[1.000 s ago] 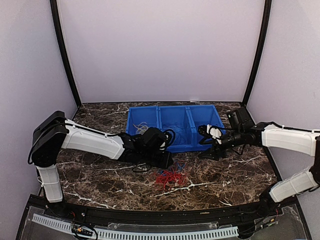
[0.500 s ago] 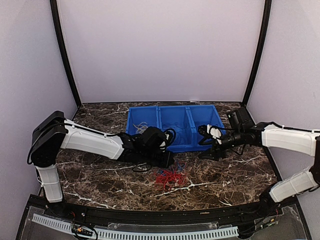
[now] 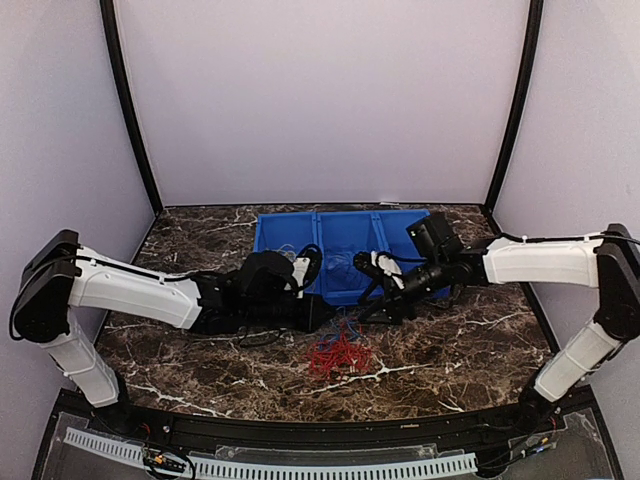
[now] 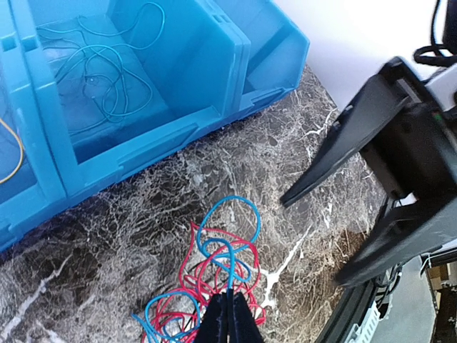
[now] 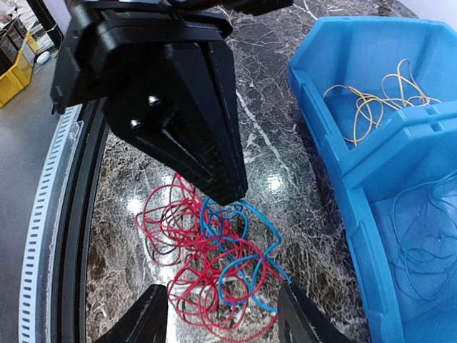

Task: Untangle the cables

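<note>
The cables (image 3: 340, 352) lie as a fist-sized tangle of red and blue loops on the marble, just in front of the bin. My left gripper (image 4: 230, 294) is low over the bundle (image 4: 187, 296), shut on a blue cable (image 4: 232, 261) that rises out of the red loops. From the right wrist the left gripper (image 5: 228, 196) shows as a black wedge with its tip at the bundle's far edge. My right gripper (image 5: 221, 321) hangs open above the bundle (image 5: 214, 264), one finger to each side, touching nothing. In the top view the left gripper (image 3: 322, 318) and right gripper (image 3: 372, 290) nearly meet.
A blue bin (image 3: 262, 235) with three compartments stands right behind the bundle. Yellow cables (image 5: 371, 100) lie in one compartment and thin blue cables (image 4: 107, 64) in the middle one. The bin wall (image 5: 343, 157) is close to the right gripper. The table's front rail (image 3: 300, 430) runs near.
The right gripper has swung left from in front of the bin's right end to over the bundle, its jaws a little narrower. The left gripper has closed on the blue cable and shifted slightly left.
</note>
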Tool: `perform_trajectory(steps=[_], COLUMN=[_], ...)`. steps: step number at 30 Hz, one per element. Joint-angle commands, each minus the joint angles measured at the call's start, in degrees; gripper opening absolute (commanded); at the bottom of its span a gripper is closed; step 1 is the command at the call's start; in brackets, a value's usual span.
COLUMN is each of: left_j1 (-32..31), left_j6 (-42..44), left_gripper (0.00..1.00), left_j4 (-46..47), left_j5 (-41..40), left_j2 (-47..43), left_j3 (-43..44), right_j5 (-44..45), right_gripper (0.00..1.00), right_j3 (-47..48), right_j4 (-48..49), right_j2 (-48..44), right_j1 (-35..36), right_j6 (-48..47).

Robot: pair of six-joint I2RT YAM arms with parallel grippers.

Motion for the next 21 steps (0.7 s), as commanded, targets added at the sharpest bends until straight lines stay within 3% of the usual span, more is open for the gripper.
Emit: perform_trajectory(steps=[1, 6, 9, 11, 14, 21], left_j1=[0.1, 0.0, 0.0, 0.0, 0.0, 0.0], left_j6=[-2.2, -3.8, -4.1, -4.1, -3.7, -1.2], left_gripper=[0.00, 0.00, 0.00, 0.00, 0.00, 0.00], left_j4=[3.9, 5.4, 5.8, 5.8, 5.2, -2.4], left_j5=[-1.6, -3.3, -4.0, -4.9, -5.9, -13.4], left_j2=[-4.7, -7.8, -9.4, -10.3, -11.6, -18.8], left_j3=[-4.3, -7.8, -9.7, -10.5, -11.1, -10.4], right_j5=[2.2, 4.1, 3.1, 2.8, 2.2, 1.4], right_gripper=[0.51, 0.58, 0.57, 0.45, 0.18, 0.15], right_j3=[6.0, 11.6, 13.7, 14.5, 14.8, 12.4], right_j4=[1.6, 1.1, 0.6, 0.4, -0.3, -0.3], right_j2=[7.5, 16.4, 20.1, 22.0, 24.3, 26.6], right_j1=[2.6, 4.4, 5.0, 5.6, 6.8, 7.8], right_j6=[5.1, 8.4, 9.8, 10.0, 9.6, 8.9])
